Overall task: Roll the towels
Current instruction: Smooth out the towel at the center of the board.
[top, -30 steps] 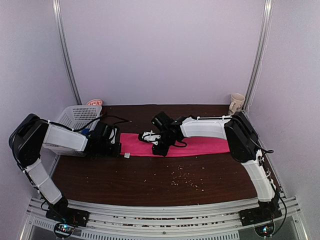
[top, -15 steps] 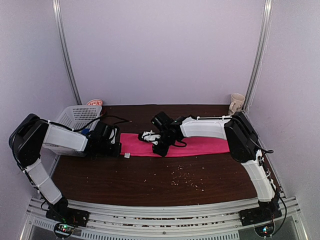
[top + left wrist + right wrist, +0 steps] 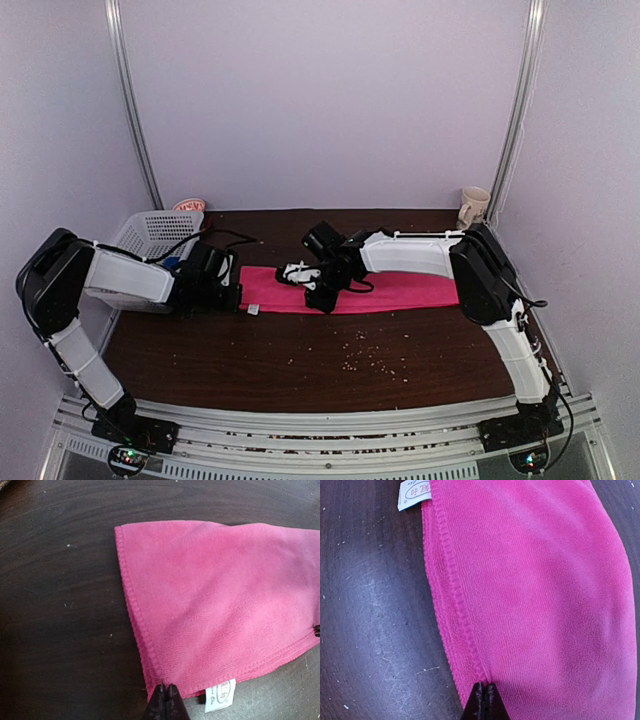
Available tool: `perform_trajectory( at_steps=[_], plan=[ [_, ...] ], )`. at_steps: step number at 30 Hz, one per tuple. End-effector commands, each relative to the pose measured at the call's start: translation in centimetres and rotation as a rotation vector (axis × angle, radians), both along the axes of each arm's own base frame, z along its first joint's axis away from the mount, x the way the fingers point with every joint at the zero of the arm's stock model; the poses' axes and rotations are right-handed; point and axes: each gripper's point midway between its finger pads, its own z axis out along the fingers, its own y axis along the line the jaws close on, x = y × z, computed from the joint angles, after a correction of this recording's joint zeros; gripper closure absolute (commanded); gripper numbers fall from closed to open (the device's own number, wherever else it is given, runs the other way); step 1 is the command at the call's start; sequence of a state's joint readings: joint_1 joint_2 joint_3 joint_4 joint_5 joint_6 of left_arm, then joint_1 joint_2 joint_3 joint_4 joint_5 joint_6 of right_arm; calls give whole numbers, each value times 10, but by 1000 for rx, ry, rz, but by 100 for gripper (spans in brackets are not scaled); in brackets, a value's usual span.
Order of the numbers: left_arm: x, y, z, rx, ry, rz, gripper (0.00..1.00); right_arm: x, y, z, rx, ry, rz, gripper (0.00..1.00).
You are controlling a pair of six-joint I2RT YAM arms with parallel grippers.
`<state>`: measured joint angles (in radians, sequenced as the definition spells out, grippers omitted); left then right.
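The dark wooden table (image 3: 300, 385) carries most of what there is to see, and the pink towel (image 3: 405, 292) lies flat across its middle in a long strip running left to right. The right arm reaches in over that strip and its wrist covers part of the cloth near the left half, so the towel's surface there is hidden from above. At the far left corner sits a white lattice basket (image 3: 160, 228), with the left arm's body lying just in front of it; something red and white shows behind the basket's rim, too small to make out. A cream mug (image 3: 474, 206) stands upright at the far right corner, well apart from the towel. Pale crumbs (image 3: 365, 355) are scattered on the bare wood nearer the front. A small white label (image 3: 220, 696) hangs from the towel's hem by its left corner. The left gripper (image 3: 166, 694) has its tips pressed together on that corner's hem, just beside the label. The right gripper (image 3: 485, 692) is likewise pinched tight on the stitched hem further along.
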<state>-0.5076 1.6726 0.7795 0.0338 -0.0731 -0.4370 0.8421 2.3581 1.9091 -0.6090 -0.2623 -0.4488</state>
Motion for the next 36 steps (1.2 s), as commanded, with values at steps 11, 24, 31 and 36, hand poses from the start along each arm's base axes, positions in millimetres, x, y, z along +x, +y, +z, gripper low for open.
perform_trajectory(
  at_steps=[11, 24, 31, 36],
  plan=[
    [4, 2, 16, -8, -49, 25, 100, -15, 5, 33, 43, 15, 67, 100],
    [1, 4, 12, -5, -41, 29, 100, -13, 8, 41, 58, 11, 60, 100],
    [-1, 5, 13, -9, -43, 33, 100, -12, 8, 48, 67, 1, 58, 100],
    [-5, 6, 12, -13, -36, 31, 100, -24, 6, 29, 28, 54, 95, 100]
  ],
)
